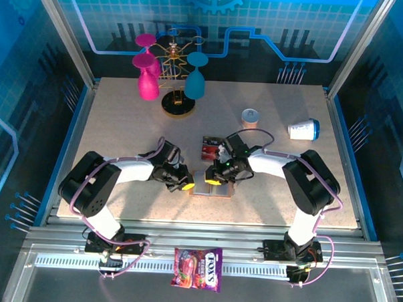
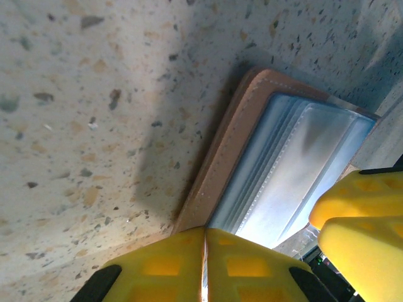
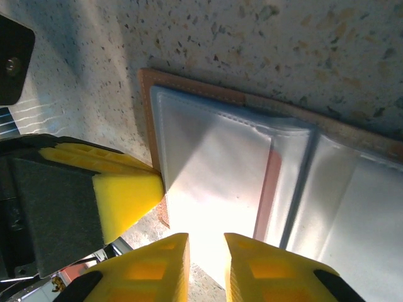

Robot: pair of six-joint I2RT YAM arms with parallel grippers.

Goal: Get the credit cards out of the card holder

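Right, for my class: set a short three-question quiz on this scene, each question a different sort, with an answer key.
1. True or false: the card holder lies folded shut on the table.
2. Multiple choice: the left gripper has its fingers A) spread wide, B) shut together, C) clamped on a card.
3. Short answer: where does the stack of credit cards lie?
Key: 1 false, it lies open with its clear pockets up. 2 B. 3 On the table, beyond the card holder, toward the far edge.
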